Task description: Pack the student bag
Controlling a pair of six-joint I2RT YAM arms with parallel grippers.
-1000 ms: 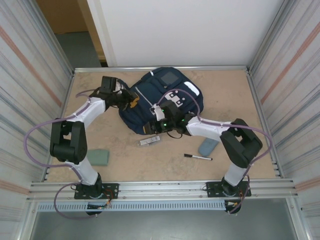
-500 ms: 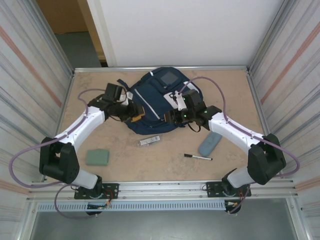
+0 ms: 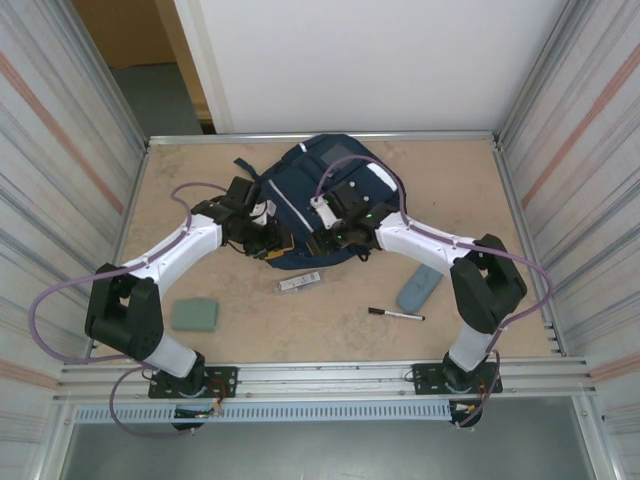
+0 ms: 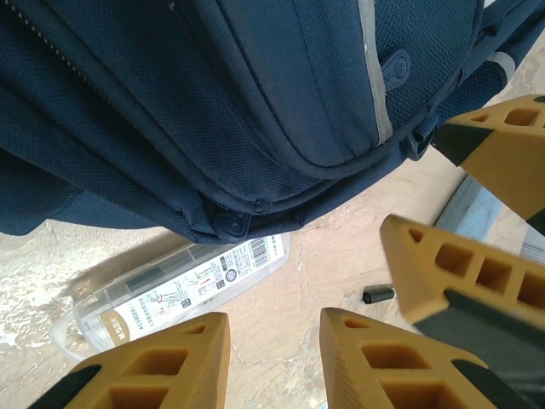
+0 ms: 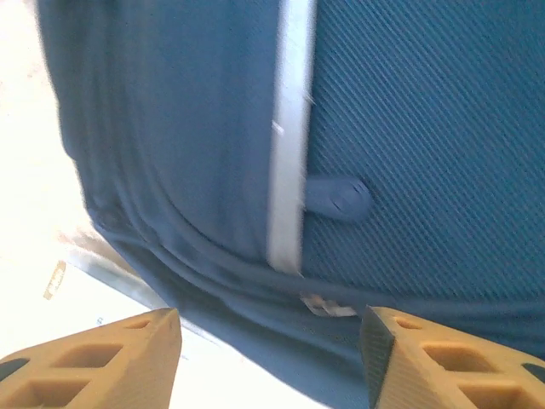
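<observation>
A navy student bag [image 3: 300, 180] lies flat at the back middle of a tan desk [image 3: 455, 195], seen from above. Two white robot arms reach in from the near edge.

Over the last second both arms have closed in on the bag's near edge. The left hand [image 3: 277, 245] has slid down from the bag's left side. The right hand [image 3: 338, 246] swung out to the right and has come back beside it. The two hands are now close together, and the left wrist camera catches the right hand's orange fingers [image 4: 464, 264] at its edge.

The left hand [image 4: 272, 362] is partly open and holds nothing, hovering above the bag's [image 4: 213, 102] seam. The right hand [image 5: 272, 362] is spread wide, also empty, just above the fabric [image 5: 409, 102] and a small blue tab [image 5: 336, 198].

The loose items have not moved:
- A clear labelled case [image 3: 300, 282] sits just beside the bag's near edge.
- A black marker [image 3: 395, 314] lies nearer the arms.
- A blue-grey pouch [image 3: 418, 288] lies to the right.
- A green block [image 3: 194, 314] lies to the left.

Nothing appears to be packed yet, and the bag looks zipped shut. The hands seem to be lining up to open it.
</observation>
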